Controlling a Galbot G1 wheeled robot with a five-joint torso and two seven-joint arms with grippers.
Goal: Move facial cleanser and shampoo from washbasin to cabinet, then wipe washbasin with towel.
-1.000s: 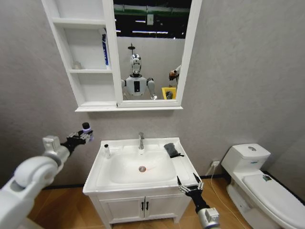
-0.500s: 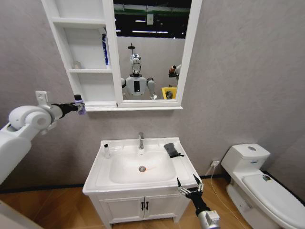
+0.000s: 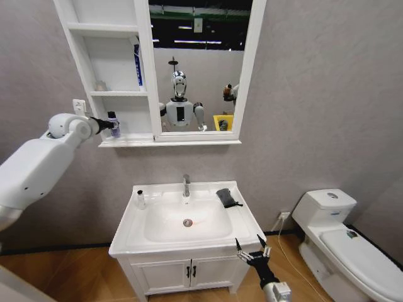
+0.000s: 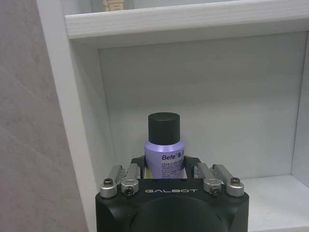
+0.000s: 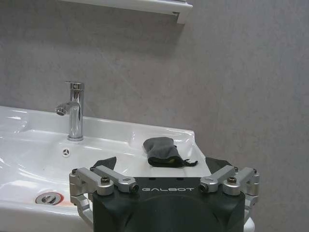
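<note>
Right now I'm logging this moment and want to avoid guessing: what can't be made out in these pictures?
- Left wrist view: the lower half of the lilac bottle with a black cap is hidden by the left gripper, so whether it rests on the tall white cabinet shelf is unclear.
- Head view: the small bottle on the white ceramic washbasin rim is too small to identify.
- Head view: the arm behind the right gripper is partly cut off by the bottom edge.

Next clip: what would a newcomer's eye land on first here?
The left gripper holds a purple bottle with a dark cap at the cabinet's lowest shelf compartment. Below, the dark towel lies on the washbasin's right rim, near the open right gripper at its front corner.
</note>
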